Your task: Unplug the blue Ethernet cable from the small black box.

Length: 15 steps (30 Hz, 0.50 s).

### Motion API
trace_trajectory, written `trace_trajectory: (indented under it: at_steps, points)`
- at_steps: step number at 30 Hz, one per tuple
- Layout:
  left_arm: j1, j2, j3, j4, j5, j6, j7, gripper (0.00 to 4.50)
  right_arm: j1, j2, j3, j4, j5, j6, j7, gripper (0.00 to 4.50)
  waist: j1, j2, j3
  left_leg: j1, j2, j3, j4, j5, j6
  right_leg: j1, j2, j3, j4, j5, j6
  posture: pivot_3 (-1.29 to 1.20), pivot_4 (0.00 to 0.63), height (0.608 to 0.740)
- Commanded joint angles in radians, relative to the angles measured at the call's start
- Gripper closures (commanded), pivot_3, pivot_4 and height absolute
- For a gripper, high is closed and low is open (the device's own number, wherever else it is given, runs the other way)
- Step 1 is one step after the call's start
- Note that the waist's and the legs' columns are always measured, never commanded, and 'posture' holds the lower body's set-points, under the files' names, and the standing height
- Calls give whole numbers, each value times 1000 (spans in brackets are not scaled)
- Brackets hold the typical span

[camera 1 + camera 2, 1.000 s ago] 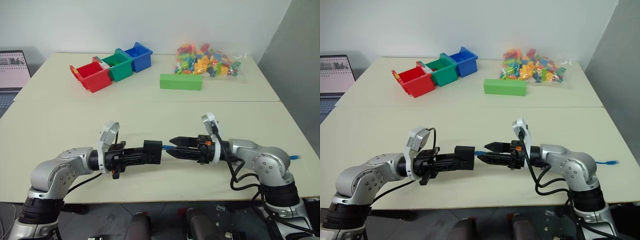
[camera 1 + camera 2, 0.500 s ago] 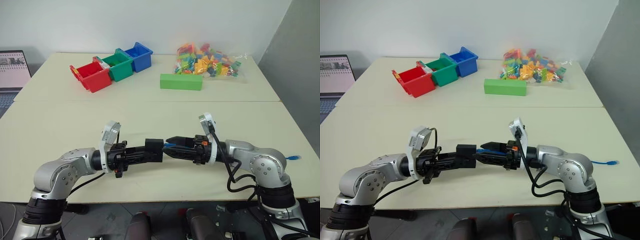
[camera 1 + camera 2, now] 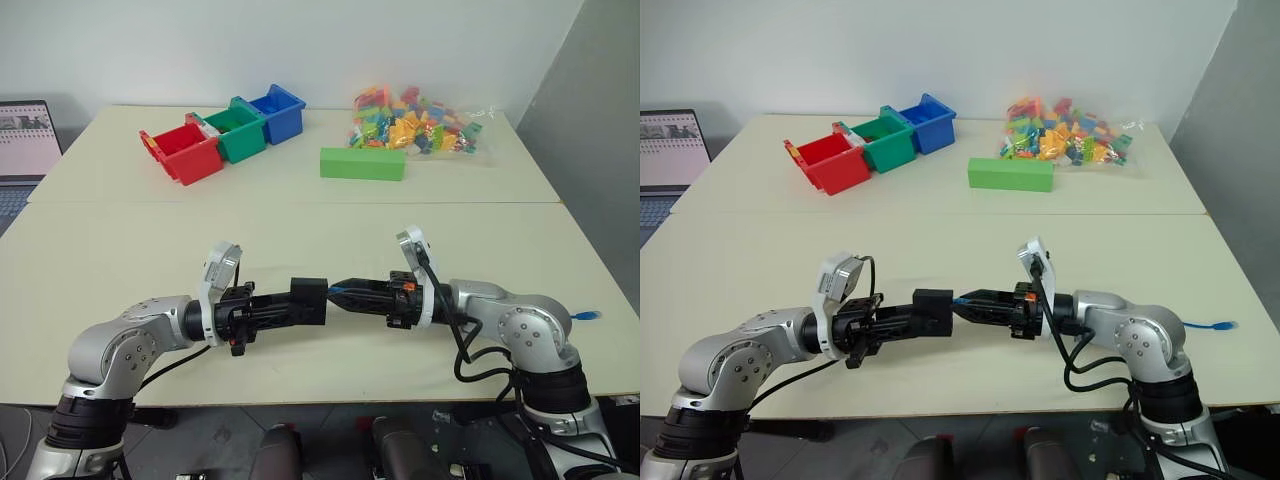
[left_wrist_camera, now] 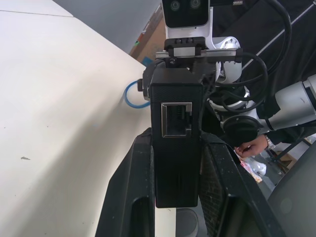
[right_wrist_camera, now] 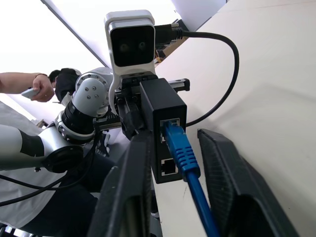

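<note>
My left gripper [image 3: 300,304] is shut on the small black box [image 3: 308,299] and holds it level well above the table's near half. The box's side ports face my right gripper [image 3: 340,293]. The blue Ethernet cable [image 5: 180,148] is plugged into the upper port of the small black box [image 5: 163,106]. My right gripper, pointing at the box, has its two fingers drawn in on the plug from both sides. The cable's far end [image 3: 590,315] lies at the table's right edge. In the left wrist view the box [image 4: 175,148] sits between the left fingers, an empty port facing the camera.
At the back of the table stand a red bin [image 3: 185,152], a green bin [image 3: 235,132] and a blue bin [image 3: 275,112]. A green block [image 3: 362,163] and a bag of coloured bricks [image 3: 415,125] lie to their right. A laptop [image 3: 25,140] sits far left. A person's hand [image 5: 42,89] is behind.
My right gripper's fingers, spread wide around the plug before, have closed in on it. The left gripper and the box have stayed put.
</note>
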Motion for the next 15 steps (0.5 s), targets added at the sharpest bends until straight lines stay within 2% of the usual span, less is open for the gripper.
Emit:
trace_trajectory:
  at_steps: [1,4,9,15]
  points:
    - [-2,2,29,-35,-26,-9,-9,3707,-20,-9,0,-15,18,-1,20,3954,0,0,0,0,0,0,0,0,0,0,0,0,0,0,0,0,150,740]
    - [-2,2,28,-35,-27,-9,-15,3707,-24,-11,1,-13,19,3,30,4405,0,0,0,0,0,0,0,0,0,0,0,0,0,0,0,0,150,740]
    - [-2,2,27,-32,-28,-10,-21,3707,-32,-18,5,-10,22,15,42,4405,0,0,0,0,0,0,0,0,0,0,0,0,0,0,0,0,150,740]
    - [14,15,70,0,-16,-27,-11,3707,-15,-81,-13,13,-5,16,72,4407,0,0,0,0,0,0,0,0,0,0,0,0,0,0,0,0,150,740]
